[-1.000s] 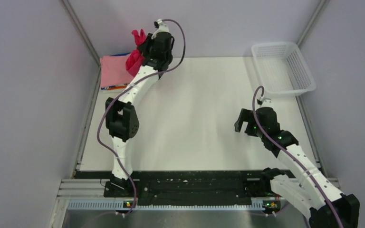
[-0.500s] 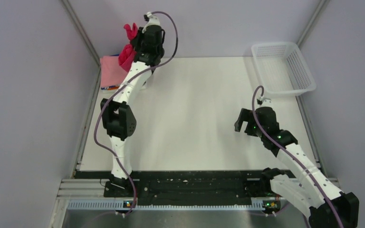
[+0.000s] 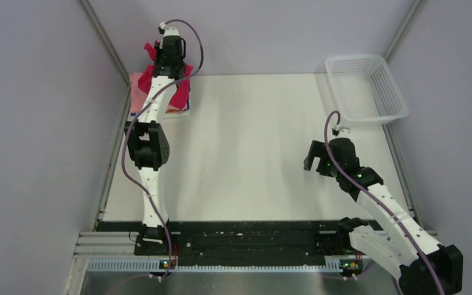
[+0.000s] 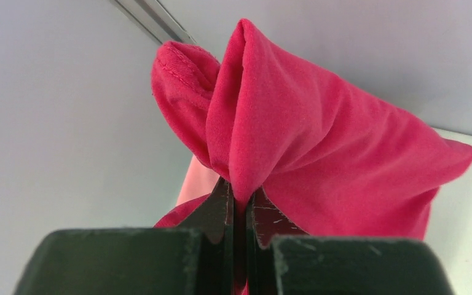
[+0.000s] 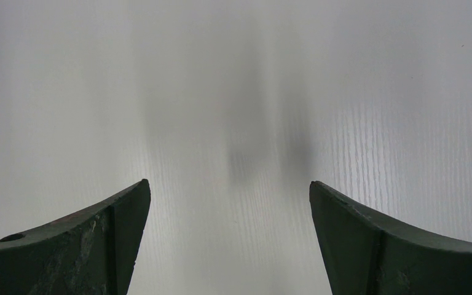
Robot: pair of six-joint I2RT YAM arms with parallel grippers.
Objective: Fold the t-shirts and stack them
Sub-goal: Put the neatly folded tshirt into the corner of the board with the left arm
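Note:
My left gripper (image 3: 163, 56) reaches to the far left corner, shut on a pinched fold of the crimson-red t-shirt (image 3: 183, 88). The shirt hangs bunched over the stack there. In the left wrist view the red t-shirt (image 4: 319, 141) rises from between the closed fingers of the left gripper (image 4: 238, 192). A light pink t-shirt (image 3: 136, 87) lies folded beneath it, and a strip of the pink t-shirt (image 4: 198, 181) shows past the red cloth. My right gripper (image 3: 314, 161) hovers open over the bare table at the right. The right gripper (image 5: 230, 190) holds nothing.
A white mesh basket (image 3: 365, 86) stands at the far right corner. Blue and orange edges of the stack (image 3: 177, 111) peek out under the red cloth. Grey walls close in the left and back sides. The white table (image 3: 252, 141) spreads between the arms.
My left arm has swung left with the red t-shirt, from beside the pink shirt to over the stack in the corner. The right arm has not moved.

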